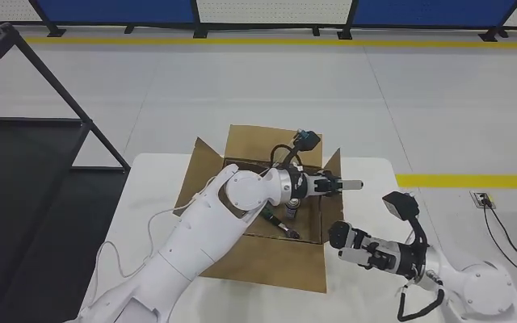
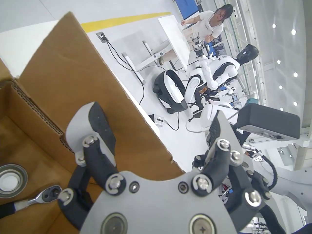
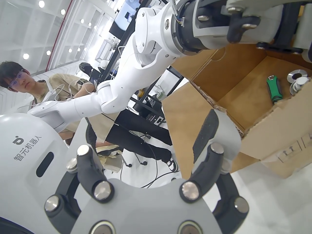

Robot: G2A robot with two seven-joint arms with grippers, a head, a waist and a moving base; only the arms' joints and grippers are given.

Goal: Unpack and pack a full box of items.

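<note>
An open cardboard box (image 1: 242,250) stands on the white table (image 1: 363,174). Inside lie a green-handled ratchet wrench (image 2: 41,196) and a metal-rimmed roll (image 2: 11,177). My left gripper (image 2: 158,127) hangs over the box's right flap (image 2: 73,74), open, with nothing between its fingers (image 2: 100,122). From above, the left gripper (image 1: 349,185) sticks out past that flap. My right gripper (image 3: 148,135) is open and empty, just outside the box's near right corner (image 3: 268,132). In the top view the right gripper (image 1: 335,235) sits beside that corner.
The box's flaps are open on all sides (image 1: 271,141). Bare white table (image 1: 153,194) stretches left of the box, and a strip lies to its right. A dark frame (image 1: 65,97) stands off the table's left. Floor cables and an outlet (image 1: 482,199) lie at right.
</note>
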